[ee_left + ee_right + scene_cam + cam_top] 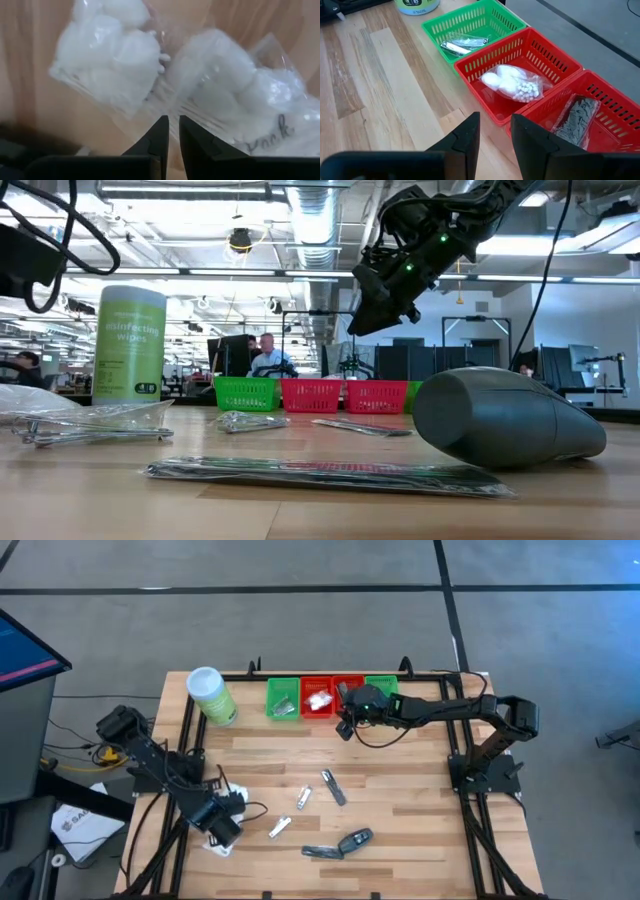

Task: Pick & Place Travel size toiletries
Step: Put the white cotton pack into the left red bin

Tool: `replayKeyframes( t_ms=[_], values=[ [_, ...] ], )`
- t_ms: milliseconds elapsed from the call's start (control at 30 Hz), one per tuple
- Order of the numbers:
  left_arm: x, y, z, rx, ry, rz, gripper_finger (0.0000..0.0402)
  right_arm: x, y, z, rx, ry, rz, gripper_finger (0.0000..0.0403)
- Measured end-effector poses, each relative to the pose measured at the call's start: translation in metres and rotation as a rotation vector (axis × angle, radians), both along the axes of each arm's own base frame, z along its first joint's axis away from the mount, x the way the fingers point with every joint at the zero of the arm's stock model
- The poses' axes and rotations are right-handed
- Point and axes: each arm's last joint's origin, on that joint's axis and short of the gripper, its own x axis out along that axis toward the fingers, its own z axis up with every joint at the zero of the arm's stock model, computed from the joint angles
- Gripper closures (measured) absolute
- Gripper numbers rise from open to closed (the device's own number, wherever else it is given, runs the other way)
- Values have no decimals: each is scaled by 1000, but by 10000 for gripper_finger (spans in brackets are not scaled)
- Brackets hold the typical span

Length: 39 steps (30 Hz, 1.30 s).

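Down at the table's front-left edge, left gripper hovers over packets.

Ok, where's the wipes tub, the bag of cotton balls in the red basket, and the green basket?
wipes tub (211,695): high view, on its white lid.
bag of cotton balls (512,82): right wrist view, its middle.
green basket (470,22): right wrist view, its mesh wall.
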Motion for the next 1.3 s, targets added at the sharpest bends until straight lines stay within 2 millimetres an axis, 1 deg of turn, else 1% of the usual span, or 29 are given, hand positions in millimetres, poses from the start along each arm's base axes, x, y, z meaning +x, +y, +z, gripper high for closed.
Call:
replayKeyframes(
  t_ms=[133, 367, 500, 700, 833, 1033, 1133, 1300],
  values=[
    [0, 1, 0, 25, -7, -3, 367, 0, 0, 0, -2, 6, 3, 301],
    [-2, -2, 0, -16, 19, -8, 367, 0, 0, 0, -4, 7, 4, 301],
    [-7, -3, -3, -3, 19, -28, 367, 0, 0, 0, -4, 7, 5, 301],
    [-13, 5, -14, 66, 15, -36, 367, 0, 0, 0, -4, 7, 5, 301],
    [-13, 9, -17, 155, -50, -47, 394, 0, 2, 0, -5, 8, 11, 301],
    [-15, 21, -25, 217, -48, -4, 401, 1, 4, 0, -6, 8, 18, 301],
    [-14, 21, -23, 203, -49, 2, 401, 1, 6, 0, -6, 8, 22, 301],
    [-11, 15, -8, 97, -72, 13, 389, 1, 6, 0, -6, 8, 23, 301]
  ],
)
